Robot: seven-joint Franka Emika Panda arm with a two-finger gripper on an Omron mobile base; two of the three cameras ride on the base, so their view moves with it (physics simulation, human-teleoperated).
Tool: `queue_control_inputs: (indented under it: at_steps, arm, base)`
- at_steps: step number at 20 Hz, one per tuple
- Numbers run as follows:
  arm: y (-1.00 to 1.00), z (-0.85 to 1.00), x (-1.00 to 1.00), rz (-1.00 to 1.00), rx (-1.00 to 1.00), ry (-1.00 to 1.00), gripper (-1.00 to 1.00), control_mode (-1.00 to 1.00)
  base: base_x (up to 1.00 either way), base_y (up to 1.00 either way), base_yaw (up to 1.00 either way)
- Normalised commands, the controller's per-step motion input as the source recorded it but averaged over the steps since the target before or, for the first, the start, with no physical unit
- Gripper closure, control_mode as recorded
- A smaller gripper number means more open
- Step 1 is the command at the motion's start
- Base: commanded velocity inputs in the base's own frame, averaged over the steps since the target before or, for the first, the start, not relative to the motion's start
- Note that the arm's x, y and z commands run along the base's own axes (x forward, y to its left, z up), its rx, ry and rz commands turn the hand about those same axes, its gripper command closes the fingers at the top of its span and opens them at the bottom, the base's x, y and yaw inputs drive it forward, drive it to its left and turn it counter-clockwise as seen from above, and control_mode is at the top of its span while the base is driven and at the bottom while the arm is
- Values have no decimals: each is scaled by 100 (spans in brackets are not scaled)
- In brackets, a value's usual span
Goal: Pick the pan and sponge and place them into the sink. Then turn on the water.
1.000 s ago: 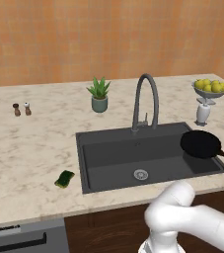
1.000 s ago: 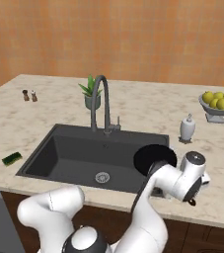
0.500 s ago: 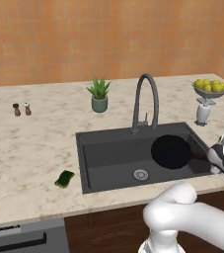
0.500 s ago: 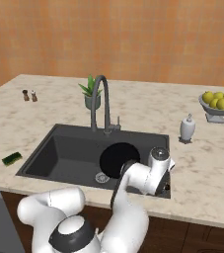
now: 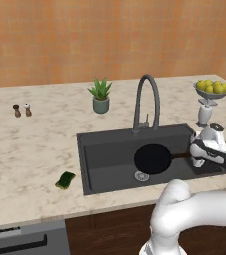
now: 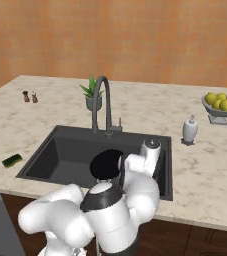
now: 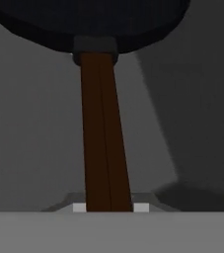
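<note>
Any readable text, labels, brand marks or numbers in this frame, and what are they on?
None: no readable text anywhere.
The soap bottle, the plant pot, the two small shakers, the sponge and the pan all have plain, unmarked surfaces.

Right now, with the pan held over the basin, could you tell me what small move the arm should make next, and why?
Probably lower the pan to the sink floor and open the gripper. The hand view shows the handle running between the fingertips, and the pan hangs within the basin beside the drain. The sponge still lies on the counter.
</note>
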Motion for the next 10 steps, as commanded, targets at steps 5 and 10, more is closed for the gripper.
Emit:
queue_control_inputs:
  at_steps: [5, 10]
  arm:
    - [42, -73, 80, 17, -8, 0, 100, -100]
    - [2, -76, 87, 20, 0, 0, 100, -100]
  base:
    - [0, 0, 0]
    - [0, 0, 0]
